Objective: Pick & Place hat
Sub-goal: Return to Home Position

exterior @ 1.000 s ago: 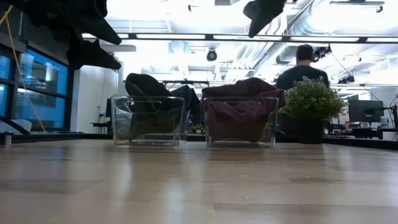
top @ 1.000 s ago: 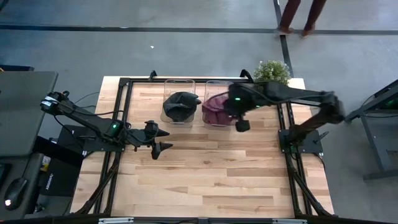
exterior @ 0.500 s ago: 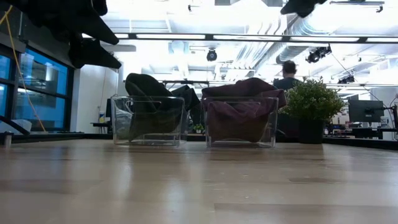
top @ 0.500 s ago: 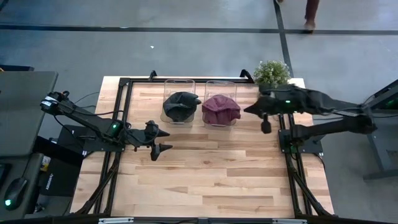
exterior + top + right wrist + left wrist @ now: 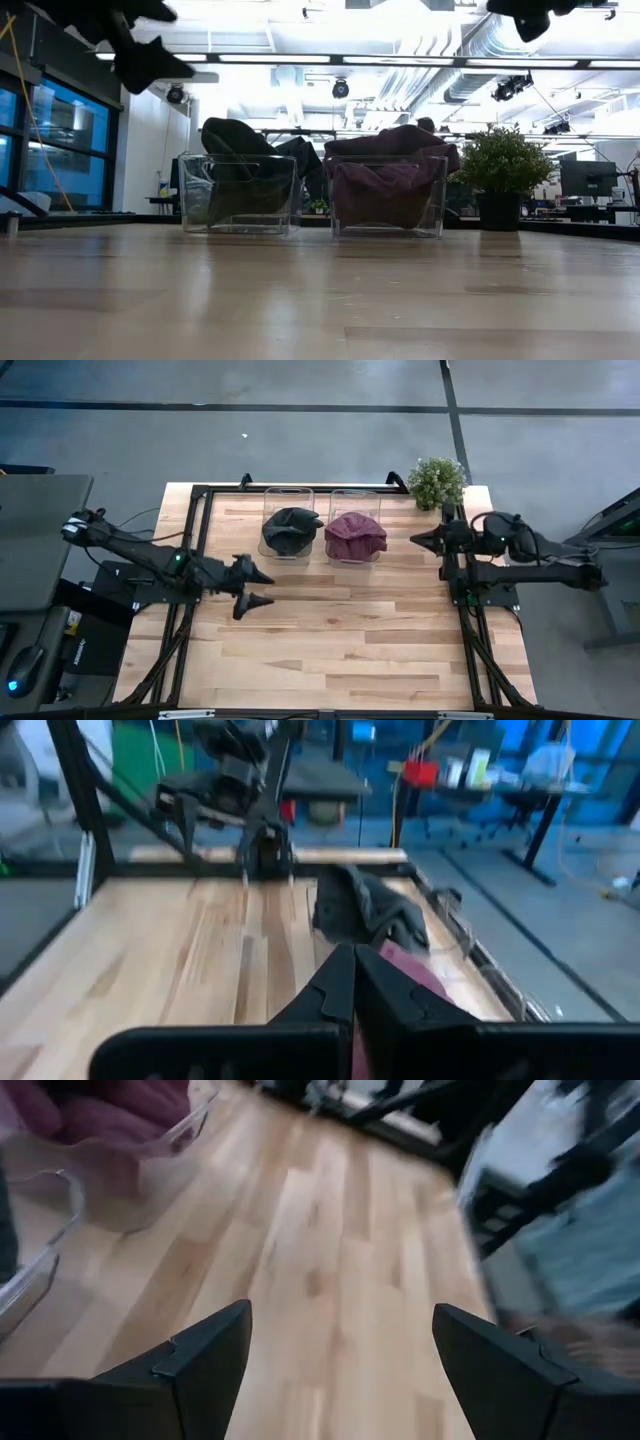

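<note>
Starting at the left: left arm comes in from the left edge of the desk (image 5: 330, 650), and the left claw (image 5: 262, 589) hangs over the wood, nearer than the bins and to their left, pointing right. Fingers spread wide, nothing betw. them; left wrist view agrees, w/ only bare planks in the gap. In the low view it sits high in the top-left corner, well clear of the desk. Next, toward the back of the desk, the left transparent bin (image 5: 288, 491) stands upright w/ the black cap (image 5: 291, 530) crumpled inside, its crown bulging above the rim in the low view. Just beside it on the right, w/ a small gap, the right transparent bin (image 5: 353, 493) holds the red cap (image 5: 355, 537), a maroon heap that also rises over the rim; can't tell if it's one cap or more. A potted plant (image 5: 437, 480) stands at the back right corner, near the right bin but not touching it. Farthest right, right arm is folded along the desk's right edge, w/ the right claw (image 5: 415, 540) in the air on the near side of the plant, pointing left toward the bins. Its fingers are pressed together, holding nothing; right wrist view shows the two tips meeting, w/ both caps beyond them.
</note>
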You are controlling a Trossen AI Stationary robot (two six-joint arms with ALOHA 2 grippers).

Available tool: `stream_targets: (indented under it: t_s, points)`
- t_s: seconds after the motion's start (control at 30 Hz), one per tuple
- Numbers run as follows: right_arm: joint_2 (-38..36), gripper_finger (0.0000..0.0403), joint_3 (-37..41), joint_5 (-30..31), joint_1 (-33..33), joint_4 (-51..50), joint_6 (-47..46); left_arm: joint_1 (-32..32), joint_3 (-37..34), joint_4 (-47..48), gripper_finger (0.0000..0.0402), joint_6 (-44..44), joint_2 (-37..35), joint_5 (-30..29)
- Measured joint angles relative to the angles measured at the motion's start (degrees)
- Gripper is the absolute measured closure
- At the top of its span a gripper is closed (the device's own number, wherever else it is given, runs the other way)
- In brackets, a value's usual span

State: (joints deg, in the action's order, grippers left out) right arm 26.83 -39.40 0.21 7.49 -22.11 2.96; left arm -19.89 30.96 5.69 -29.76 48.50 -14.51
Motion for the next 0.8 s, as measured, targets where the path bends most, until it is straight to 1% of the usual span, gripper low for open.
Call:
stream_targets:
  t_s: [0.13, 0.23, 0.33, 0.43, 0.53, 0.63, 0.7, 0.73, 0.8]
  points:
    - [-5.1, 0.0403, 8.7, -0.6, 0.0, 10.2, -1.1, 5.5, 0.0, 0.0, 0.0099, -1.5, -3.8, 8.6]
    - [-7.6, 0.0403, 14.7, -1.5, 0.0, 18.8, -1.4, 9.0, 0.0, -0.4, 0.0099, -0.4, -7.2, 15.2]
    - [-9.0, 0.0403, 19.6, -2.7, 0.0, 27.3, -1.7, 11.3, -3.6, -5.7, 0.0099, 0.6, -11.8, 19.6]
    - [-9.8, 0.0403, 23.5, -3.4, 0.0, 34.4, -1.9, 13.6, -9.7, -10.2, 0.0099, -1.6, -18.0, 20.2]
    - [-10.2, 0.0403, 26.2, -3.1, 0.0, 37.8, -2.1, 14.9, -14.2, -14.9, 0.0099, -3.9, -22.7, 20.3]
    - [-10.0, 0.0403, 29.4, -3.1, 0.0, 42.3, -2.5, 15.0, -17.0, -16.7, 0.0099, -3.5, -25.5, 21.2]
    - [-10.0, 0.0403, 32.0, -3.1, 0.0, 47.8, -2.9, 15.1, -19.0, -17.1, 0.0099, -3.7, -26.9, 18.5]
    - [-10.0, 0.0403, 33.3, -3.1, 0.0, 50.0, -3.0, 15.1, -20.1, -18.2, 0.0099, -3.7, -27.5, 18.4]
    - [-10.0, 0.0403, 35.5, -3.2, 0.0, 53.1, -3.5, 15.1, -22.2, -21.0, 0.0099, -3.4, -28.3, 21.5]
